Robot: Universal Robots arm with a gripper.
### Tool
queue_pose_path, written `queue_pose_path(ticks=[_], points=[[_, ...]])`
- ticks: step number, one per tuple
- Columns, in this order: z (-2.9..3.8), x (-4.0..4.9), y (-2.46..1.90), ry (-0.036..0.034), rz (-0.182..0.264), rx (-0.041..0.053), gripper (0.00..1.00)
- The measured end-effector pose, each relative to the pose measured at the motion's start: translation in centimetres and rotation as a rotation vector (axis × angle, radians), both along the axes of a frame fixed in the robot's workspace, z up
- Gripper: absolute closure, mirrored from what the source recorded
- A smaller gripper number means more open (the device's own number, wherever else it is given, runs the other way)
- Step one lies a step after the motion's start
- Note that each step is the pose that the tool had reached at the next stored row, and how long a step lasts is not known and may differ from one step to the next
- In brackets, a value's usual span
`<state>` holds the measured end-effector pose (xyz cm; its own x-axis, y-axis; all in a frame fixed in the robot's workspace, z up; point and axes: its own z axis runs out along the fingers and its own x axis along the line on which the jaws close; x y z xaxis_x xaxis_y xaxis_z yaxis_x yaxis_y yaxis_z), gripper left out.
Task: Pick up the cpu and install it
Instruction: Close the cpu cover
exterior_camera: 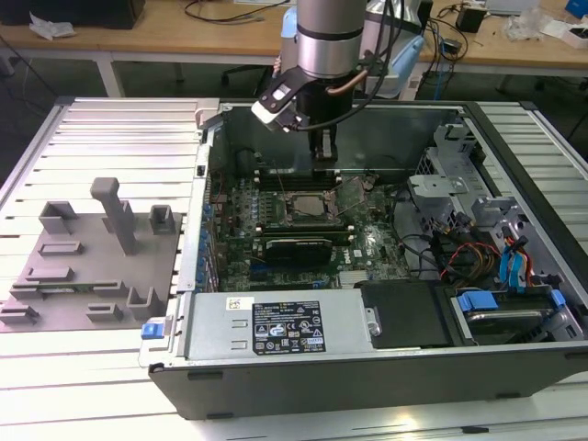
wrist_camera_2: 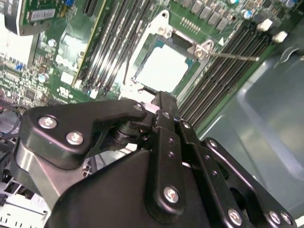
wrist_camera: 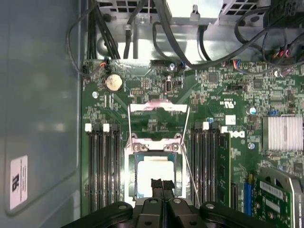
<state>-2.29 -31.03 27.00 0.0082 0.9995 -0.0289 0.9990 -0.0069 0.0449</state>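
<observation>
One small, flat, square chip with a silvery-grey metal top, the cpu (wrist_camera: 154, 171), lies flat inside the dark square socket with a metal frame (wrist_camera: 153, 147) on the green circuit board (wrist_camera: 213, 95). Glare turns its top nearly white in both wrist views. In the first wrist view one edge is covered by the black gripper (wrist_camera: 161, 184). The gripper hangs over the chip with its two fingers (wrist_camera: 155, 186) clenched together and empty. Whether the tips touch the metal top cannot be made out.

The socket's hinged metal retaining plate (wrist_camera: 156, 107) stands swung open, and a thin bare wire lever (wrist_camera: 190, 173) slants beside it. Long black memory slots (wrist_camera: 102, 166) flank the socket on both sides. A round silver coin cell (wrist_camera: 114, 83) and a finned silver heat sink (wrist_camera: 285, 133) sit farther out on the board.

In the exterior view the board sits in an open dark grey metal computer case (exterior_camera: 367, 381). A silver labelled power-supply box (exterior_camera: 276, 326) lies at six o'clock from the socket. Metal drive cages with blue and orange cables (exterior_camera: 510, 266) are at three o'clock. At nine o'clock from the case, a grey moulded tray with upright posts (exterior_camera: 92, 266) rests on the ribbed metal counter (exterior_camera: 119, 119). The arm (exterior_camera: 329, 37) is cut off at twelve o'clock by the picture's edge.
</observation>
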Motion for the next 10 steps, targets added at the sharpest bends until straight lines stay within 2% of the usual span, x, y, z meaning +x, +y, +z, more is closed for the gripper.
queue_pose_path(ticks=[10], points=[[0.0, 2.76, 0.0, -0.0001, 0.0, 0.0, 0.89]])
